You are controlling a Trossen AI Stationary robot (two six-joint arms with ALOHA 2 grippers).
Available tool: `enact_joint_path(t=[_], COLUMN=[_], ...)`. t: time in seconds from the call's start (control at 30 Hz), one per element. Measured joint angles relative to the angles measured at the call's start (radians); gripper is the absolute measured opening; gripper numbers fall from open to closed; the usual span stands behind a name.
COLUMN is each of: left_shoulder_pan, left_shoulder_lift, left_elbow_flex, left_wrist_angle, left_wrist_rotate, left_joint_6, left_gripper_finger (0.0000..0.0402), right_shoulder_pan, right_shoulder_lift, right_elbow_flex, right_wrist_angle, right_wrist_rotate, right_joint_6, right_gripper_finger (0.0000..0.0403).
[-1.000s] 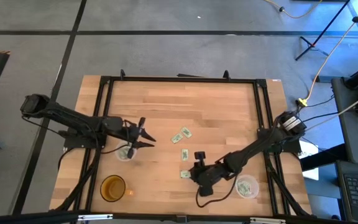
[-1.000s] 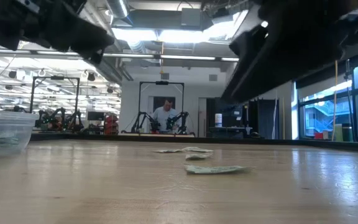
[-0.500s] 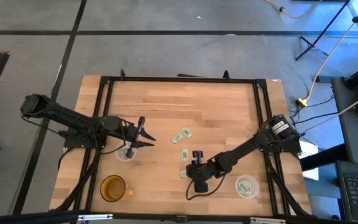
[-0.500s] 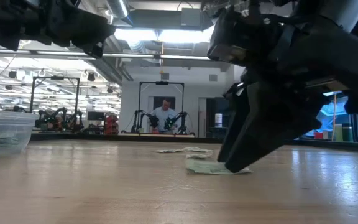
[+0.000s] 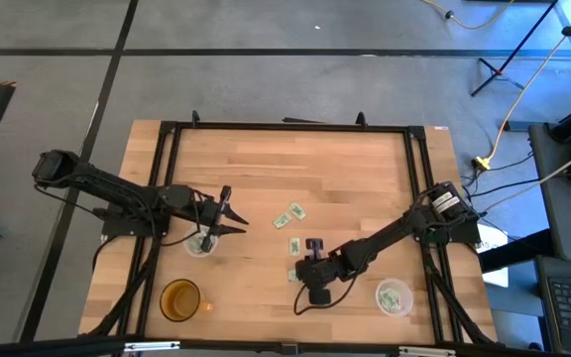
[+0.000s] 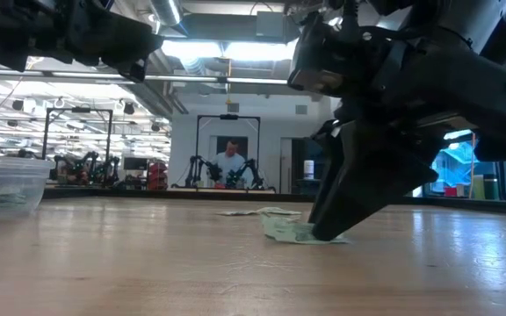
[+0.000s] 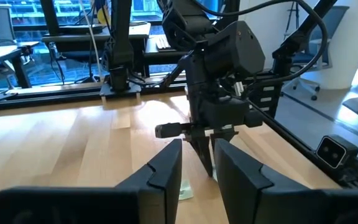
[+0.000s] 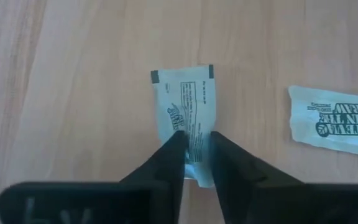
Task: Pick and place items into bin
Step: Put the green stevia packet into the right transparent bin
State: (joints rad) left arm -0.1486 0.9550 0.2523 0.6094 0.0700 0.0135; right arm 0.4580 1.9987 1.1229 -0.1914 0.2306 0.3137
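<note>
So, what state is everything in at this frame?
right end effector: nearly shut, pinching the gripped sweetener packet
gripped sweetener packet: flat on the table, between the fingertips
second sweetener packet: lying loose, untouched
third sweetener packet: lying loose, untouched
left end effector: open, empty, above the left clear cup
left clear cup: upright, packets inside
right clear cup: upright, packets inside
amber cup: upright

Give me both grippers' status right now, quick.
Left gripper: open, empty, above the clear cup.
Right gripper: down on the table, fingers nearly closed, pinching a packet.
</note>
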Motion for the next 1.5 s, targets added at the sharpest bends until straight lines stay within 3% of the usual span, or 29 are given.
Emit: enact_joint_path(t=[0.23, 0.43, 0.53, 0.7, 0.87, 1.17, 1.5], left_shoulder_pan=[0.000, 0.000, 0.000, 0.000, 0.000, 0.000, 0.000], left_shoulder_lift=[0.000, 0.000, 0.000, 0.000, 0.000, 0.000, 0.000], left_elbow_flex=[0.000, 0.000, 0.001, 0.001, 0.001, 0.001, 0.001], left_wrist_angle=[0.000, -0.006, -0.008, -0.015, -0.025, -0.038, -0.035], left_wrist_rotate=[0.000, 0.000, 0.000, -0.001, -0.002, -0.002, -0.002], left_joint_6=[0.000, 0.000, 0.000, 0.000, 0.000, 0.000, 0.041], left_gripper_finger=[0.0092, 0.0090, 0.0090, 0.0094, 0.0089, 0.0092, 0.0092], right_shoulder_pan=[-0.001, 0.000, 0.010, 0.040, 0.115, 0.369, 0.555], right_shoulder_lift=[-0.004, -0.017, -0.036, -0.084, -0.173, -0.286, -0.280], right_elbow_flex=[0.002, 0.039, 0.083, 0.180, 0.257, 0.261, 0.172], right_wrist_angle=[-0.011, -0.049, -0.114, -0.383, -0.653, -0.940, -0.952], right_wrist_rotate=[0.003, -0.013, -0.027, -0.046, -0.049, -0.045, -0.048], right_joint_6=[-0.008, -0.014, -0.008, 0.118, 0.429, 1.202, 1.769], right_gripper_finger=[0.0026, 0.0005, 0.0007, 0.0020, 0.0019, 0.0008, 0.0016])
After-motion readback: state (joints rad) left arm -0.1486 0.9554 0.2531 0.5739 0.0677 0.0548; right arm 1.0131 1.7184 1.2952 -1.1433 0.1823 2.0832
